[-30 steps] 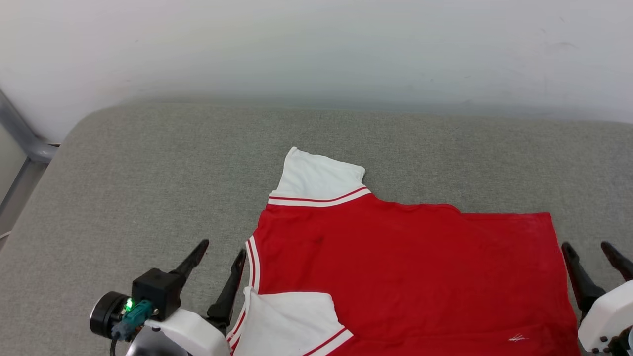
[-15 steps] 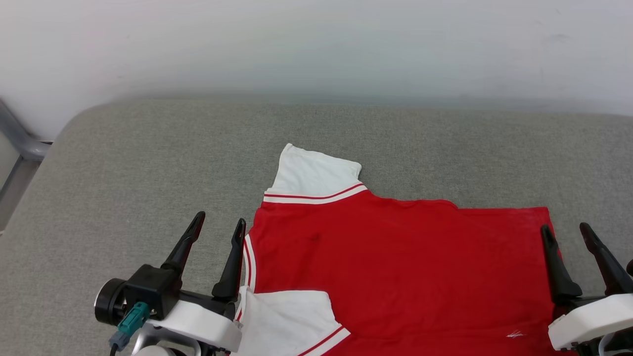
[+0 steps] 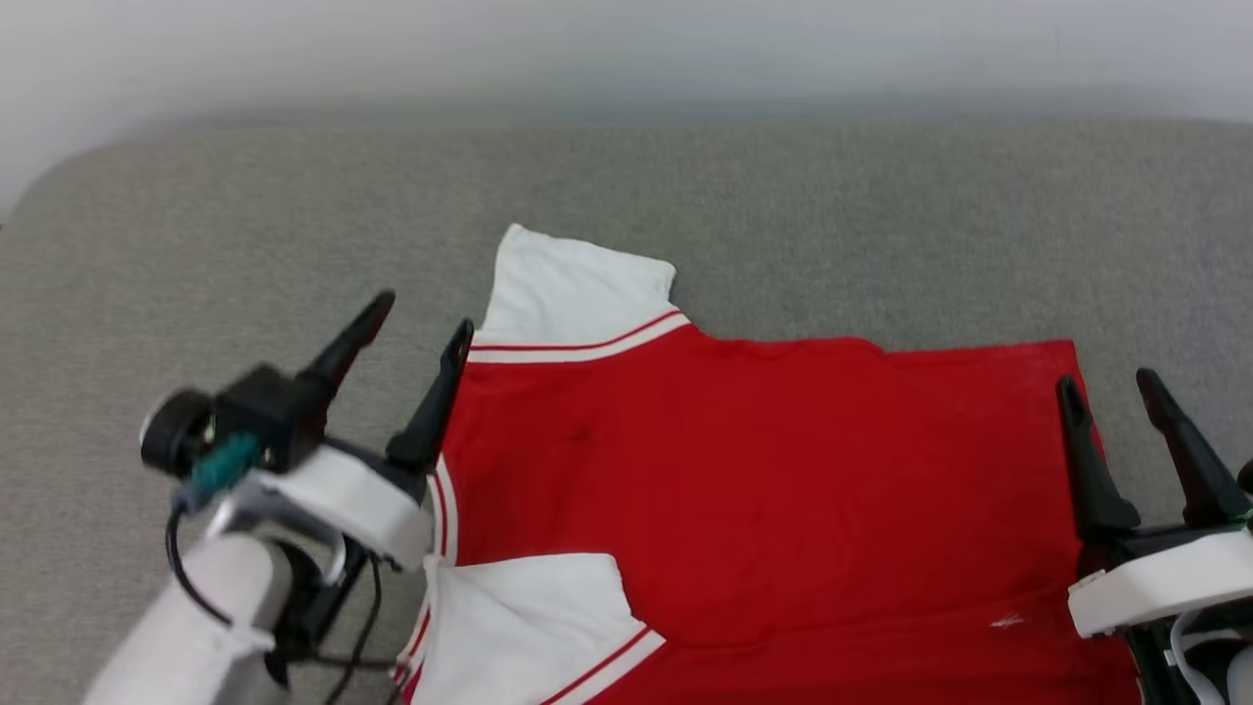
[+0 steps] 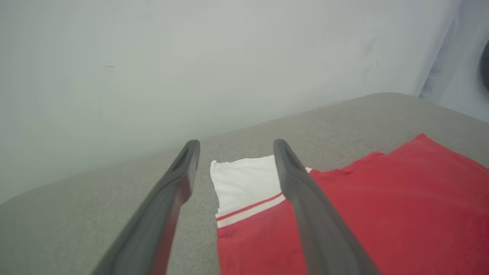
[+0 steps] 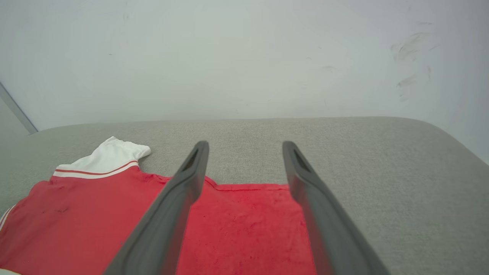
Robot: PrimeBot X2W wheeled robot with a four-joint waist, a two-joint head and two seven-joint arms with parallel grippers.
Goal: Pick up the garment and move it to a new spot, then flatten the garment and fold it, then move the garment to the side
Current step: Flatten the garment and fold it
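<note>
The garment (image 3: 773, 480), a red jersey with white short sleeves and red-and-white striped trim, lies flat on the grey cushioned surface (image 3: 245, 225), its plain side up. One white sleeve (image 3: 573, 289) points toward the wall and the other (image 3: 519, 617) lies near the front. My left gripper (image 3: 423, 311) hovers open at the garment's left edge, beside the far sleeve (image 4: 244, 179). My right gripper (image 3: 1108, 380) stands open over the garment's right hem (image 5: 248, 214). Neither holds any cloth.
A pale wall (image 3: 626, 49) runs close behind the cushioned surface. Bare grey fabric stretches to the left of the garment and behind it (image 5: 344, 145). The surface's rounded right corner (image 5: 450, 141) lies beyond my right gripper.
The head camera has tilted down, so the whole scene sits higher. Both grippers have risen and reached forward along the garment's left and right edges, still open.
</note>
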